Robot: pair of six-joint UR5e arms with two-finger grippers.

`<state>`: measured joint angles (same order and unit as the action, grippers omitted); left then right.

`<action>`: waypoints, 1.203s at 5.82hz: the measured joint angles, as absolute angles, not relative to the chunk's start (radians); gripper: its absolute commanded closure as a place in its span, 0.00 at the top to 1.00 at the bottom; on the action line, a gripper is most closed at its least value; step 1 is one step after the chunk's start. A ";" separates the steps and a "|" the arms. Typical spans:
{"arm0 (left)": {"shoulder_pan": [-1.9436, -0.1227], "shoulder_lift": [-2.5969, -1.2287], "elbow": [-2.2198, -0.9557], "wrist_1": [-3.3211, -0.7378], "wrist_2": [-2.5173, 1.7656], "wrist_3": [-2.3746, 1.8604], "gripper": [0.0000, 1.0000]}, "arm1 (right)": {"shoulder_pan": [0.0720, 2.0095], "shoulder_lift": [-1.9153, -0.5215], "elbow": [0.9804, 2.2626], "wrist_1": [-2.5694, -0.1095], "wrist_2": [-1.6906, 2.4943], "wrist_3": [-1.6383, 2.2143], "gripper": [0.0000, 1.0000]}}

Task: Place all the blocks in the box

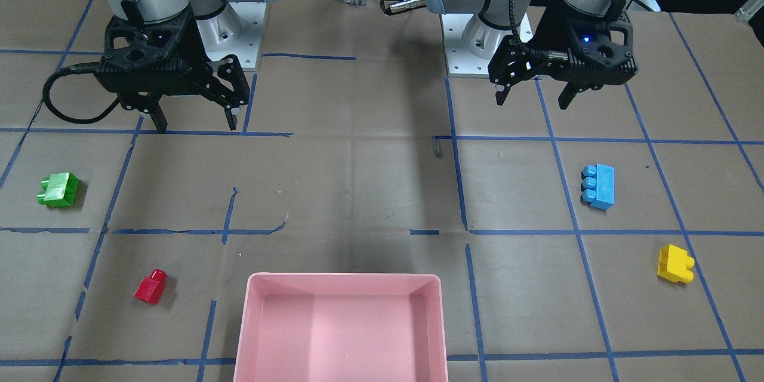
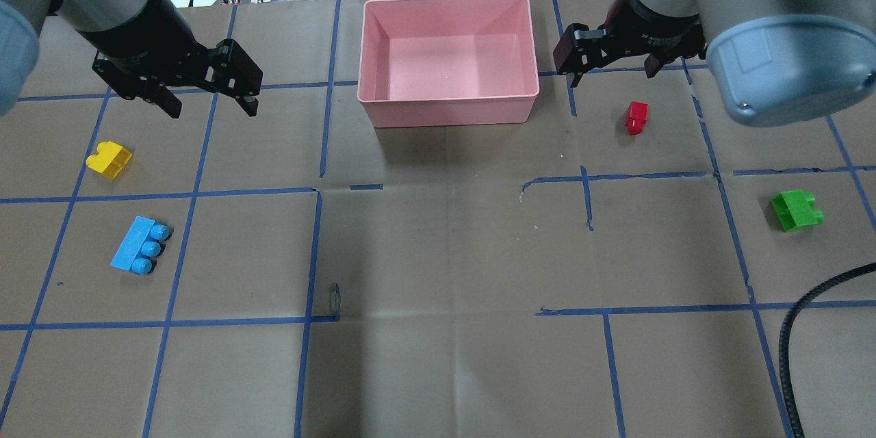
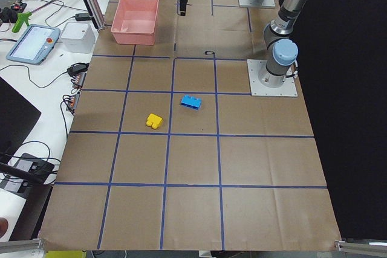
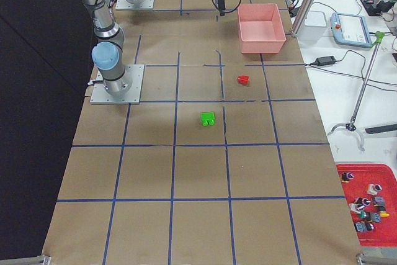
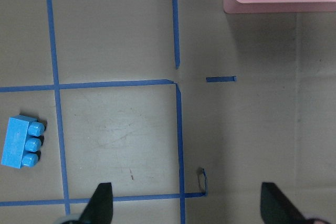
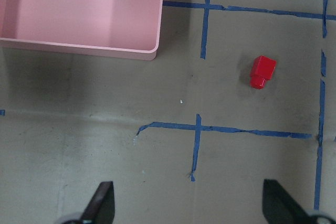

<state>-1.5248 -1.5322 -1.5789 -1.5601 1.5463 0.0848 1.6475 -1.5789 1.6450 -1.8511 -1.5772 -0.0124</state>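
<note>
The pink box (image 2: 448, 108) stands empty at the table's far middle; it also shows in the front view (image 1: 343, 278). All the blocks lie on the table outside it. The yellow block (image 2: 109, 159) and the light-blue block (image 2: 140, 254) are on my left. The red block (image 2: 636, 116) and the green block (image 2: 796, 211) are on my right. My left gripper (image 2: 213, 109) is open and empty, raised above the table beyond the yellow block. My right gripper (image 2: 610, 75) is open and empty, raised beside the box near the red block (image 6: 262, 71).
Blue tape lines grid the brown paper table cover. The arm bases (image 1: 477, 42) stand at the robot's edge of the table. A red tray (image 4: 366, 203) of small parts, and a tablet (image 3: 33, 43) and cables, lie on benches off the table.
</note>
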 measured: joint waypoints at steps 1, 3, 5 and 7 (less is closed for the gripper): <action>-1.525 -1.531 -1.579 -1.560 1.546 0.085 0.98 | 1.648 -1.577 1.645 -1.851 -1.577 -0.013 1.00; -1.524 -1.529 -1.579 -1.560 1.547 0.086 0.98 | 1.648 -1.571 1.645 -1.853 -1.580 -0.014 1.00; -1.524 -1.528 -1.578 -1.561 1.547 0.088 0.98 | 1.649 -1.568 1.653 -1.854 -1.577 -0.014 1.00; -1.514 -1.525 -1.581 -1.566 1.550 0.108 0.98 | 1.652 -1.567 1.657 -1.848 -1.570 -0.015 1.00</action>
<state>-1.5143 -1.5253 -1.5812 -1.5655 1.5497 0.1081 1.6521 -1.5672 1.6566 -1.8482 -1.5702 -0.0152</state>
